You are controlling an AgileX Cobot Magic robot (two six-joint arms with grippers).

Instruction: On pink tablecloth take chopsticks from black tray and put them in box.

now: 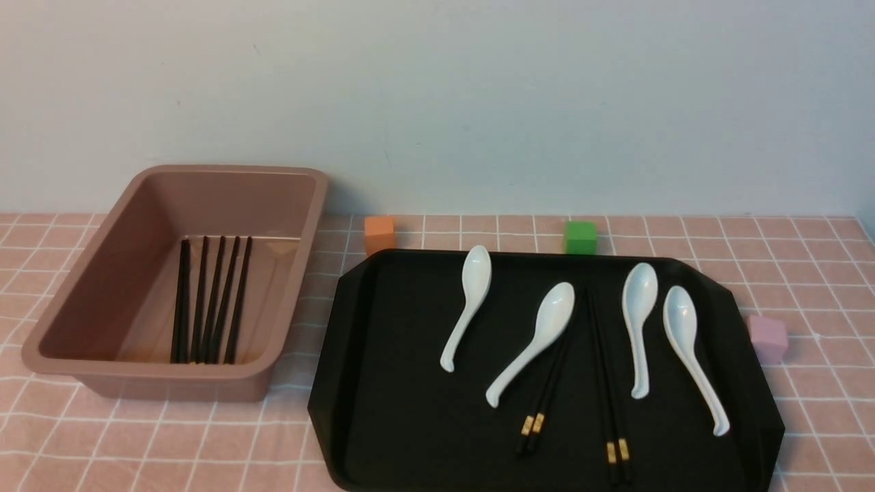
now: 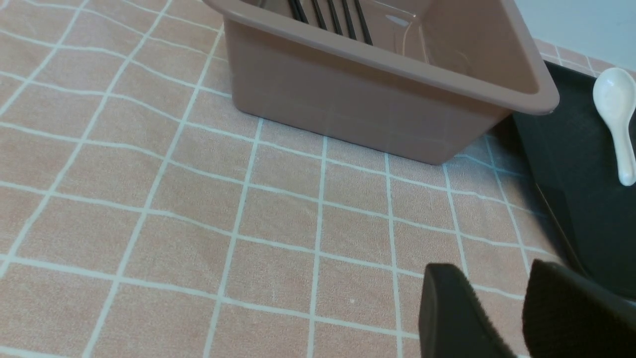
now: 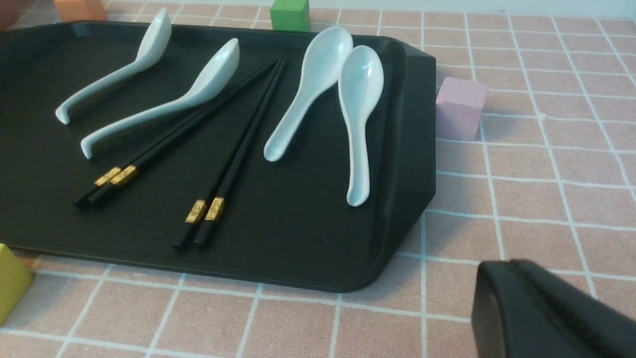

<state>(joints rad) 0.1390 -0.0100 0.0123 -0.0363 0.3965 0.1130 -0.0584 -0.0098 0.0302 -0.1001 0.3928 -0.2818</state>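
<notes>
Mid-task, between picks. Box (image 1: pixel 102 301) sits on the pink tablecloth (image 1: pixel 806 260) to the robot's left, with some chopsticks in box (image 1: pixel 208 301) already lying side by side on its floor. Black tray (image 1: pixel 383 410) is just beside the box on the right, still carrying two pairs: left pair (image 1: pixel 547 389) partly tucked under a white spoon (image 1: pixel 536 338), right pair (image 1: pixel 605 383) lying free between that spoon and the next spoon (image 1: pixel 638 321). Gold bands point toward the robot.

Neither arm shows in the front view. Left gripper (image 2: pixel 502 318) has its jaws apart and empty, low over the cloth near the box's near corner. Right gripper (image 3: pixel 516 298) is closed, nothing in it, over the cloth just off the tray's near right corner.

Judgement: next step is another pick. The free right pair looks the easier one; grabbing near the gold-banded ends keeps clear of the spoons. The right gripper would need to spread its jaws first. The left pair risks dragging the spoon that lies on it.

Orange cube (image 1: pixel 379 234), green cube (image 1: pixel 580 237), pink cube (image 1: pixel 767 337) stand around the tray, not involved
</notes>
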